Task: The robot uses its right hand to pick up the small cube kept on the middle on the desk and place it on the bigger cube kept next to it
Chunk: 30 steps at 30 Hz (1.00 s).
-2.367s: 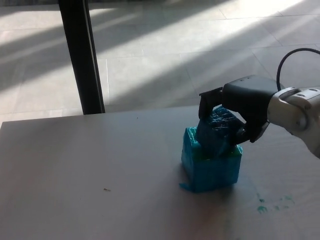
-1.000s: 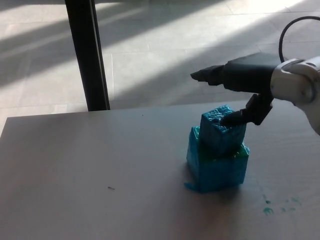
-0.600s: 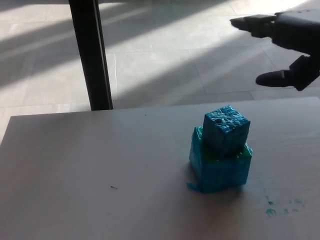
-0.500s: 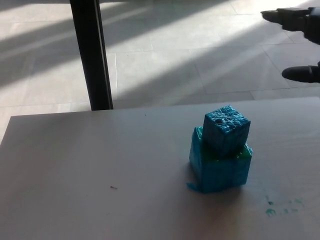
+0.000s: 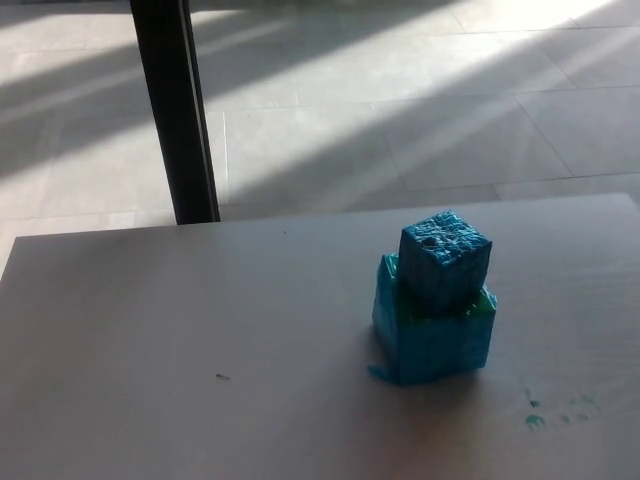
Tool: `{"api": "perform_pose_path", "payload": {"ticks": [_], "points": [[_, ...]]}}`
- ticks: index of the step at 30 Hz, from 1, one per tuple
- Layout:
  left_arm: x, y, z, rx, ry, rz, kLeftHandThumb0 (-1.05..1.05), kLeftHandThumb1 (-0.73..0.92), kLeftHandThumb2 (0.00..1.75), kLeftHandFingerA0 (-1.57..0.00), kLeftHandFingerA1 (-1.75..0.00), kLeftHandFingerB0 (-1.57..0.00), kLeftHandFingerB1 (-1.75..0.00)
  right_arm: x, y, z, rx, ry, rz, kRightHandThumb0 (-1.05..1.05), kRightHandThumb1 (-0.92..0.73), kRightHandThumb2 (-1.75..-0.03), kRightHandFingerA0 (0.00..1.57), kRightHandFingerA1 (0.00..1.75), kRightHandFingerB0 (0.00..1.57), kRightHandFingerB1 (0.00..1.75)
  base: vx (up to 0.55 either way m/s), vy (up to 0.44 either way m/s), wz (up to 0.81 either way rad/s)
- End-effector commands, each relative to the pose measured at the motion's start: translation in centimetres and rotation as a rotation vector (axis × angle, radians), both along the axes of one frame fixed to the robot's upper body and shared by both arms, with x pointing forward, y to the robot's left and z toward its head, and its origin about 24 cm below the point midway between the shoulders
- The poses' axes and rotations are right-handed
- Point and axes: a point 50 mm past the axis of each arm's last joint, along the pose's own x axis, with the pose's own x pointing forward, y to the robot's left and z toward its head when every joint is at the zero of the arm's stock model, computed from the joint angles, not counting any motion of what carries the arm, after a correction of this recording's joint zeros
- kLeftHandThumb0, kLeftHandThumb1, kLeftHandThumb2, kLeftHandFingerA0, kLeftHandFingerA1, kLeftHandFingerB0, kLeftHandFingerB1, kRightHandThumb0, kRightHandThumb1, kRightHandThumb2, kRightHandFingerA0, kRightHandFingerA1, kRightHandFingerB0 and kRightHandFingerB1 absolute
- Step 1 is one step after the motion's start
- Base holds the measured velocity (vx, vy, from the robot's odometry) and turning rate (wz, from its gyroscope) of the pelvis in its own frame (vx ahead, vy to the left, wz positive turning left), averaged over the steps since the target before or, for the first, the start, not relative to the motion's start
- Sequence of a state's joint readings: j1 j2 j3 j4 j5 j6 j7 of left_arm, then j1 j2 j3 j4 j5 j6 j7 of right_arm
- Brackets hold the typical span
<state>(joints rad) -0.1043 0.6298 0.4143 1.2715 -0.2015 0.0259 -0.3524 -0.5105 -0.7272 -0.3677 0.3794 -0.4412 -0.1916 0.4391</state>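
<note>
The small cube (image 5: 446, 258) sits on top of the bigger cube (image 5: 432, 332), both a rough-skinned turquoise, a little right of the middle of the pale surface (image 5: 180, 340). It rests turned slightly out of line with the block beneath, one corner pointing toward me, and it looks settled rather than teetering, though its footprint covers most of the lower top, so there is little margin at the edges. To my eye the stacking is done.

Neither hand is anywhere to be seen from here, so I can say nothing of how far either is open or what it might hold; certainly nothing is touching the cubes.

Judging by the crinkled, uneven faces, the small cube looks like a light, stiff block, perhaps wrapped or coated, with enough texture that fingers should not slip on it. If it had to be lifted again, I would take it by two opposite side faces, above the seam where it meets the lower block, and lift straight up so as not to drag the bigger one along.

A few turquoise flecks (image 5: 537, 420) lie on the surface near the front right, a tiny dark speck (image 5: 221, 377) to the left, and a dark post (image 5: 174, 110) stands on the tiled floor (image 5: 400, 100) beyond the far edge.
</note>
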Motion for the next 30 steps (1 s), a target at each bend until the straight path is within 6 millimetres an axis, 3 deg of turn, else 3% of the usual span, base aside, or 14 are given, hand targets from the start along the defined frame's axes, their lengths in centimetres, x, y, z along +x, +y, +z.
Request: {"api": "perform_pose_path", "payload": {"ticks": [1, 2, 5, 8, 13, 15, 17, 20, 21, 22, 24, 26, 28, 30], "points": [[-0.8, 0.2, 0.0, 0.0, 0.002, 0.005, -0.24, -0.28, 0.74, -1.05, -1.12, -1.22, -1.19, -7.5, -7.9, -5.6, 0.351, -0.316, -0.42, -0.4, -0.62, -0.58, 0.74, 0.91, 0.58, 0.5, 0.0, 0.0, 0.0], [-0.8, 0.2, 0.0, -0.001, -0.001, 0.008, -0.13, -0.42, 0.8, -0.83, -1.41, -1.1, -1.35, -7.9, -8.1, -6.1, 0.356, -0.32, -0.443, -0.46, -0.64, -0.59, 0.72, 0.97, 0.57, 0.51, 0.0, 0.0, 0.0], [-0.7, 0.1, -0.2, -0.007, -0.01, 0.022, -0.23, -0.28, 0.74, -1.09, -1.13, -1.25, -1.2, -9.8, -8.8, -8.9, 0.408, -0.314, -0.563, -0.56, -0.69, -0.61, 0.67, 1.04, 0.48, 0.59, 0.0, 0.0, 0.0], [-0.7, 0.1, -0.1, -0.01, -0.011, 0.013, -0.24, -0.28, 0.74, -1.02, -1.11, -1.19, -1.19, -11.7, -9.1, -12.7, 0.512, -0.259, -0.649, -0.75, -0.5, -0.86, 0.68, 0.96, 0.46, 0.66, 0.0, 0.0, 0.0], [-0.4, 0.1, -0.1, -0.01, -0.013, 0.009, -0.3, -0.31, 0.87, -0.8, -1.36, -0.91, -1.43, -14.2, -9.0, -18.3, 0.605, -0.148, -0.809, -0.91, -0.71, -0.62, 0.42, 0.89, 0.36, 0.64, 0.0, 0.0, 0.0], [-0.4, 0.1, -0.1, -0.008, -0.012, 0.015, -0.24, -0.27, 0.75, -1.07, -1.12, -1.2, -1.19, -14.9, -8.5, -20.2, 0.697, -0.127, -0.832, -0.84, -0.54, -1.02, 0.66, 1.06, 0.34, 0.65, 0.0, 0.0, 0.0], [-0.7, 0.1, -0.2, -0.009, -0.006, 0.018, -0.23, -0.35, 0.84, -0.8, -1.37, -0.95, -1.42, -15.2, -7.8, -21.6, 0.769, -0.103, -0.841, -0.84, -0.63, -0.65, 0.86, 1.5, 0.41, 0.66, 0.0, 0.0, 0.0], [-0.8, 0.1, -0.2, 0.0, 0.009, -0.004, -0.27, -0.33, 0.85, -0.77, -1.37, -0.9, -1.44, -15.3, -6.5, -24.0, 0.88, -0.044, -0.844, -0.82, -0.63, -0.6, 1.13, 1.57, 0.42, 0.64, 0.0, 0.0, 0.0], [-0.8, 0.0, -0.2, -0.006, 0.004, 0.0, -0.25, -0.34, 0.84, -0.78, -1.37, -0.9, -1.44, -15.3, -6.3, -24.4, 0.903, -0.01, -0.851, -0.9, -0.51, -0.9, 1.12, 1.43, 0.4, 0.69, 0.0, 0.0, 0.0], [-0.8, 0.0, -0.3, -0.004, 0.001, 0.02, -0.25, -0.3, 0.73, -1.05, -1.12, -1.15, -1.17, -15.0, -6.1, -24.6, 0.881, 0.009, -0.855, -0.85, -0.64, -0.62, 1.05, 1.51, 0.42, 0.71, 0.0, 0.0, 0.0], [-0.9, -0.1, -0.4, -0.006, 0.005, 0.015, -0.21, -0.37, 0.83, -0.81, -1.37, -0.93, -1.44, -15.2, -5.7, -25.2, 0.893, 0.059, -0.842, -0.86, -0.67, -0.61, 0.35, 0.92, 0.4, 0.7, 0.0, 0.0, 0.0], [-1.0, -0.1, -0.4, -0.011, 0.011, 0.013, -0.27, -0.32, 0.73, -0.99, -1.11, -1.13, -1.18, -15.4, -5.0, -26.0, 0.932, 0.095, -0.833, -0.79, -0.68, -0.6, 0.28, 0.66, 0.43, 0.63, 0.0, 0.0, 0.0], [-1.1, 0.0, -0.3, -0.011, 0.011, 0.001, -0.22, -0.36, 0.83, -0.75, -1.38, -0.9, -1.44, -15.5, -4.7, -26.5, 0.928, 0.119, -0.839, -0.83, -0.54, -0.78, 0.3, 0.68, 0.42, 0.65, 0.0, 0.0, 0.0], [-1.1, 0.1, -0.3, -0.004, 0.018, -0.003, -0.25, -0.28, 0.74, -1.01, -1.1, -1.17, -1.18, -16.1, -4.8, -27.3, 0.978, 0.125, -0.873, -0.78, -0.69, -0.61, 0.29, 0.84, 0.38, 0.66, 0.0, 0.0, 0.0]]}}
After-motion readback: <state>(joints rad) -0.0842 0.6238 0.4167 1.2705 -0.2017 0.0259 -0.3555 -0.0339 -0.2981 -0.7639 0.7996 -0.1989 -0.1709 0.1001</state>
